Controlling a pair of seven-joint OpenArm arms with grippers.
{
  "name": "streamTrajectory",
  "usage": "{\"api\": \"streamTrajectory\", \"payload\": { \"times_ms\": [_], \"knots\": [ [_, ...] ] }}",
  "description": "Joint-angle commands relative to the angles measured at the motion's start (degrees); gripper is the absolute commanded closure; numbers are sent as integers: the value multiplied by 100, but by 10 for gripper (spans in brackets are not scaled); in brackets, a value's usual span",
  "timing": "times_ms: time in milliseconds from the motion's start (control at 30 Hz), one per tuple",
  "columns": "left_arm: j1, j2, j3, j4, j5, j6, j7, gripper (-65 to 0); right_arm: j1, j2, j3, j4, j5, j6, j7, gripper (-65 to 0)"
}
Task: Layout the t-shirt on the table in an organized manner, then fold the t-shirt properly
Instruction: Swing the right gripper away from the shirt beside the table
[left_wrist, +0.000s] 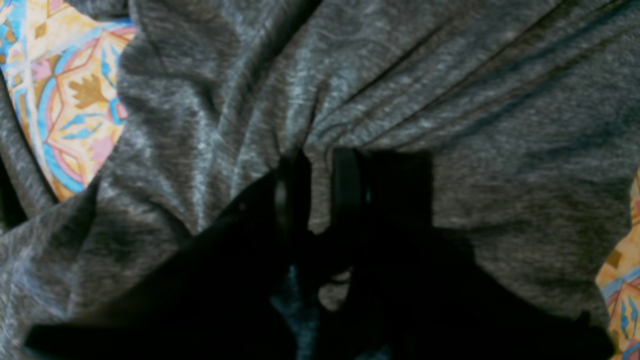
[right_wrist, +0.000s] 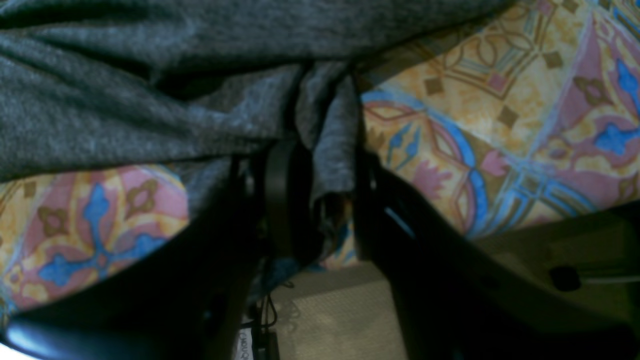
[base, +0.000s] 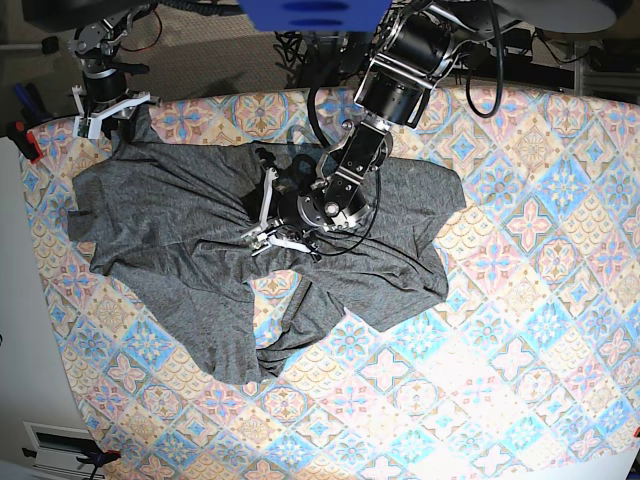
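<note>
The t-shirt (base: 200, 240) lies crumpled on the surface (base: 520, 330), spread over its left and centre portion in the base view, with one lobe bunched toward the near edge and another reaching right. It is not yet laid flat: deep creases radiate across the middle.

Handling, judged from appearance: the fabric is a thin, soft heathered jersey. It drapes and gathers into fine pleats wherever it is pinched, so it should be light, limp and without stiffness. Expect it to stretch and drag across the patterned cloth rather than slide as one piece. It is not fragile, but a single-point pull will only deepen the wrinkles.

Left claw (left_wrist: 320, 195): clamped on a gathered fold of the t-shirt near the middle of the garment; in the left wrist view the pleats converge between its two dark fingers.

Right claw (right_wrist: 320, 190): at the far left corner of the surface in the base view, its fingers standing either side of a hanging tuck of grey fabric at the garment's edge. The fabric sits between the fingers, and they are still closing on it.

Recommended hold points: seams and hems, namely shoulder corners, sleeve ends and bottom hem corners, taken in pairs so the cloth can be tensioned flat. The mid-body pinch looks less suited to spreading.

Markings: the t-shirt shows no print, logo or label. A small white tag with handwriting appears below the surface edge in the right wrist view; it cannot be read.
</note>
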Motion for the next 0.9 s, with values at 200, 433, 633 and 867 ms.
{"api": "streamTrajectory", "payload": {
  "times_ms": [200, 433, 633, 867],
  "knots": [
    [-57, -187, -37, -7, 289, 119, 323, -109, -18, 31, 363, 27, -45, -7, -81, 0],
    [-57, -354, -37, -7, 237, 119, 323, -109, -18, 31, 372, 27, -45, -7, -81, 0],
    [-48, -354, -37, -7, 254, 119, 323, -109, -18, 40, 389, 18, -45, -7, -81, 0],
    [-31, -336, -37, -7, 281, 119, 323, -109, 536, 330, 855, -43, -54, -7, -116, 0]
  ]
}}
